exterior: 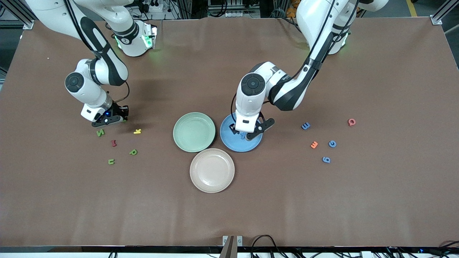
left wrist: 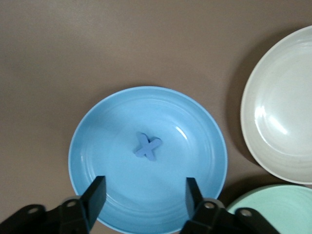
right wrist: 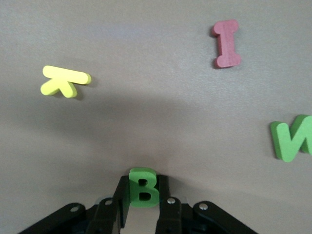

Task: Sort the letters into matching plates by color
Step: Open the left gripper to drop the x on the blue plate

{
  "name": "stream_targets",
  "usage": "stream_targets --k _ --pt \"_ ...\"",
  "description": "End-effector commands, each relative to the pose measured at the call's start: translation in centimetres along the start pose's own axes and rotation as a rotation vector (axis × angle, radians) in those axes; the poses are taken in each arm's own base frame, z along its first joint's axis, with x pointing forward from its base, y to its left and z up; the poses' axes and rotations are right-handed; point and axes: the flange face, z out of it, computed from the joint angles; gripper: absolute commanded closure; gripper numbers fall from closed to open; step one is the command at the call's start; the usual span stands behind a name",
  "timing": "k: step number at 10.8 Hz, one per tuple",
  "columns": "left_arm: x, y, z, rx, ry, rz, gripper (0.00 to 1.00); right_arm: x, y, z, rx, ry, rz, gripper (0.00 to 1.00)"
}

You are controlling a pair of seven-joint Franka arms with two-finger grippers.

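In the left wrist view my left gripper is open with nothing between its fingers, just above the bright blue plate. A blue X letter lies loose in the middle of that plate. My right gripper is shut on a green B letter, low over the table toward the right arm's end. The mint green plate beside the blue one holds nothing. Green letters N, P and U lie near the right gripper. Blue letters E, G and 9 lie toward the left arm's end.
A beige-pink plate sits nearer the front camera than the two coloured plates. A yellow K and a red I lie among the green letters. An orange E and a red G lie among the blue ones.
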Motion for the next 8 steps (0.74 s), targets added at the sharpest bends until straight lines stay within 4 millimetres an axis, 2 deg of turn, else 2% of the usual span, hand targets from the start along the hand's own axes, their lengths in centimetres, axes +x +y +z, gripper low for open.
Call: stream_targets --k 1,5,8 --pt "1.7 -1.2 -0.2 0.074 -0.004 0.063 0.00 1.2 -0.5 -1.4 0.011 -0.008 0.077 0.82" --pt "7.5 -4.3 -1.7 0.147 -0.018 0.115 0.00 3.6 -1.9 -4.5 0.029 -0.051 0.183 0.82" --pt "11.1 -7.0 -2.1 0.164 -0.021 0.160 0.00 6.6 -4.7 -6.6 0.025 -0.053 0.292 0.82"
